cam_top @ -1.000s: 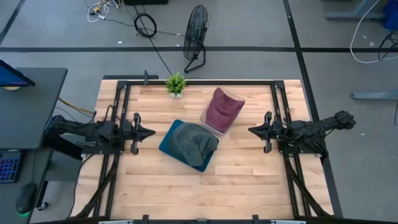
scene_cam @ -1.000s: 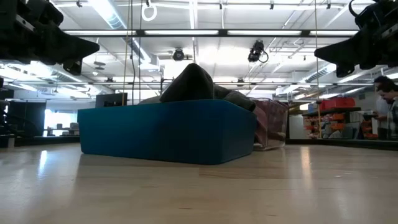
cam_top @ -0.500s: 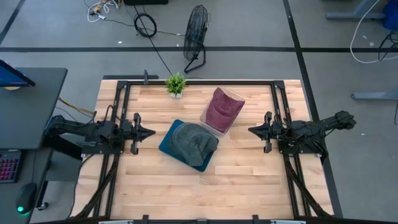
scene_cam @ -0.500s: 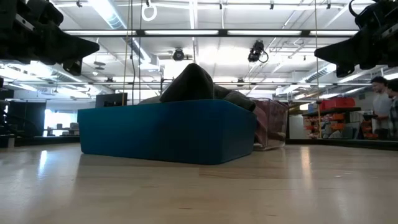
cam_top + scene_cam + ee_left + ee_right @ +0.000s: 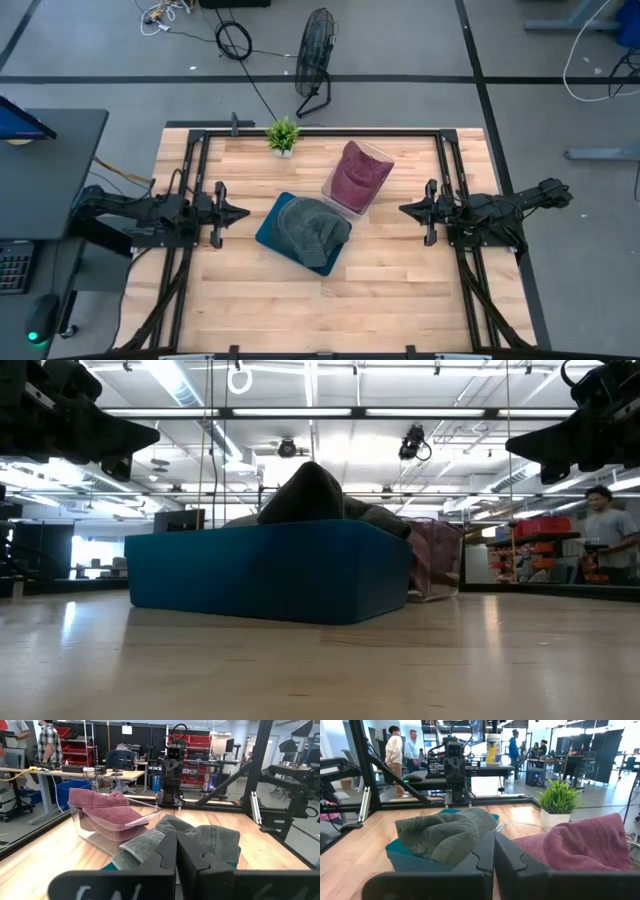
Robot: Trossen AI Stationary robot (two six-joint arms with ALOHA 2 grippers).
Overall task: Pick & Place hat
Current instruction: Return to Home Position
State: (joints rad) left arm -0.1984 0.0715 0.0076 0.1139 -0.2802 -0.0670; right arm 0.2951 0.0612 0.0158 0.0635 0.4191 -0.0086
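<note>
A grey-green hat point(image 5: 312, 230) lies on top of a teal box point(image 5: 272, 233) at the table's middle; its brim hangs over the box's near right edge. A maroon hat point(image 5: 356, 173) sits in a clear bin point(image 5: 340, 200) just behind it to the right. My left gripper point(image 5: 243, 213) hovers shut above the table left of the teal box. My right gripper point(image 5: 404, 210) hovers shut to the right of the clear bin. In the left wrist view the grey-green hat point(image 5: 200, 836) and maroon hat point(image 5: 102, 805) lie ahead of the shut fingers point(image 5: 176, 851).
A small potted plant point(image 5: 283, 135) stands at the table's far edge. Black frame rails point(image 5: 195, 180) run along the left and right sides. A fan point(image 5: 315, 60) stands on the floor beyond the table. People show in the room behind. Bare wood lies near the near edge point(image 5: 330, 310).
</note>
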